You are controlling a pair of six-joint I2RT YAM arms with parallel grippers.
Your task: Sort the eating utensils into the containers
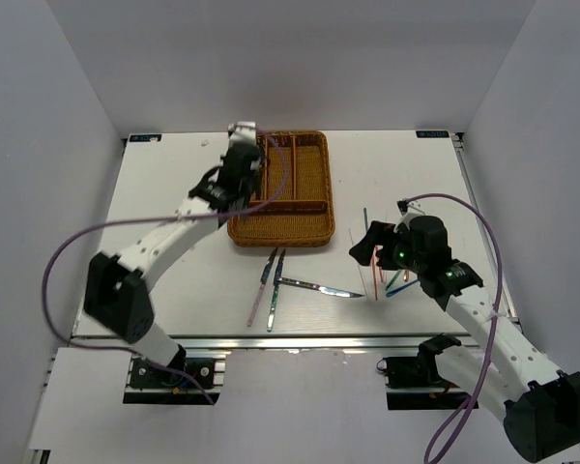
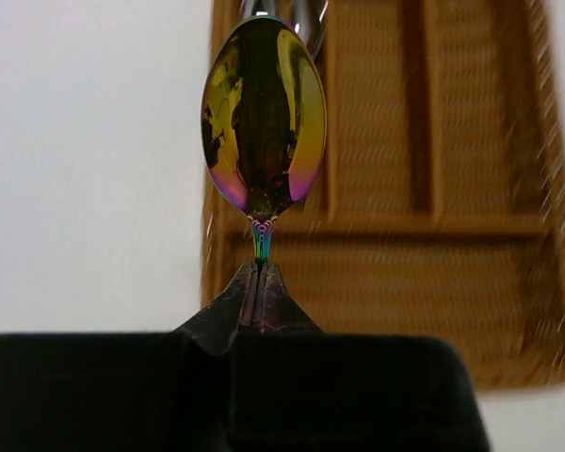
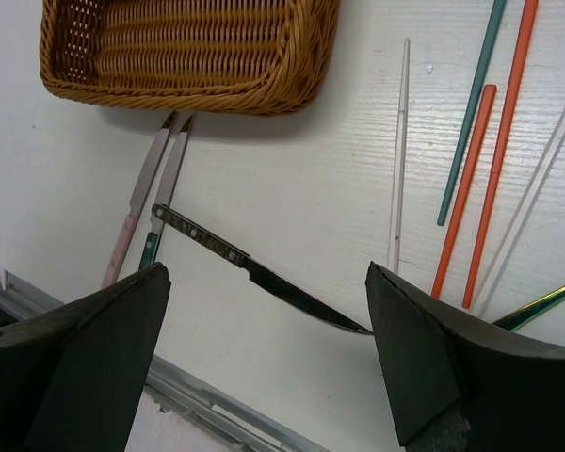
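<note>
My left gripper [image 2: 261,270] is shut on the thin neck of a spoon with an iridescent gold bowl [image 2: 264,113]. It holds the spoon above the left edge of the brown wicker tray [image 2: 424,188]. In the top view this gripper [image 1: 244,145] hangs over the tray's far left corner [image 1: 314,184]. A silver spoon bowl [image 2: 306,14] shows at the tray's far end. My right gripper [image 3: 266,273] is open and empty above a dark-handled knife [image 3: 207,243] on the table; the top view shows the gripper [image 1: 367,249] right of the tray.
Two knives, one pink-handled [image 3: 137,217] and one green-handled [image 3: 167,198], lie just in front of the tray [image 3: 188,56]. White [image 3: 398,160], orange [image 3: 461,198] and green [image 3: 471,113] chopsticks lie to the right. The table's near edge [image 3: 226,414] is close below.
</note>
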